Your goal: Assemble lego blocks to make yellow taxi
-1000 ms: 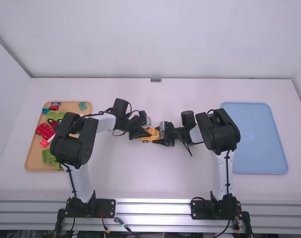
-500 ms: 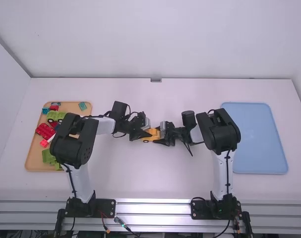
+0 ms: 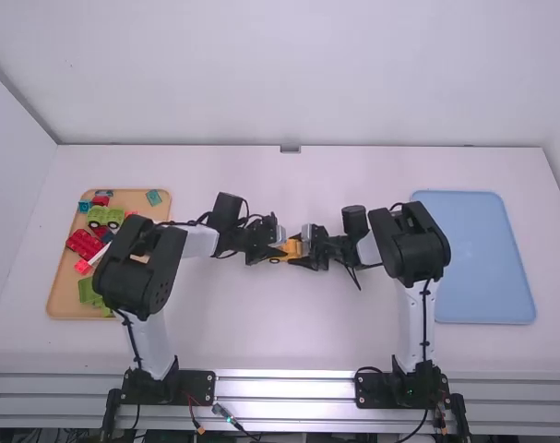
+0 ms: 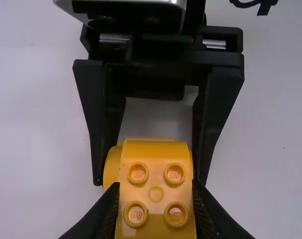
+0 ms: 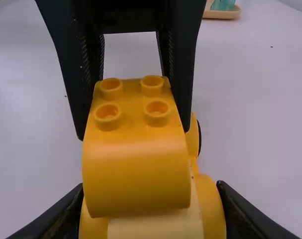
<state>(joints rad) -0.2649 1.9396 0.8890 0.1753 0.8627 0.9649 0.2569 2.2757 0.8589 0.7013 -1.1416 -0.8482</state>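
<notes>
On our white table (image 3: 261, 332), the left arm (image 3: 143, 268) has just slid a little toward the right edge, while the right arm (image 3: 411, 245) has hardly moved. Now the two arms are closer, and less yellow shows between them. We think this means we are lining up or pushing the taxi parts together.

The big blue tray (image 3: 473, 258) lies near the table's right edge. The brown tray (image 3: 63, 300) lies near the left edge, and our left arm hangs over part of it, so it is in the way if we want more blocks. In that tray we see a green toy car (image 3: 104, 216), red blocks (image 3: 84, 243), green blocks (image 3: 89, 290) and, by its far right corner, a blue-green block (image 3: 153, 197).

The taxi is in the middle of the table, between the trays. Our right gripper (image 5: 150, 189) holds tight to the yellow car bottom (image 5: 213, 211). Our left gripper (image 4: 155, 201) pinches the yellow block (image 5: 136, 174) by its sides. The fingers are so close that they could bump. Four little bumps (image 5: 156, 110) on the block face up.
</notes>
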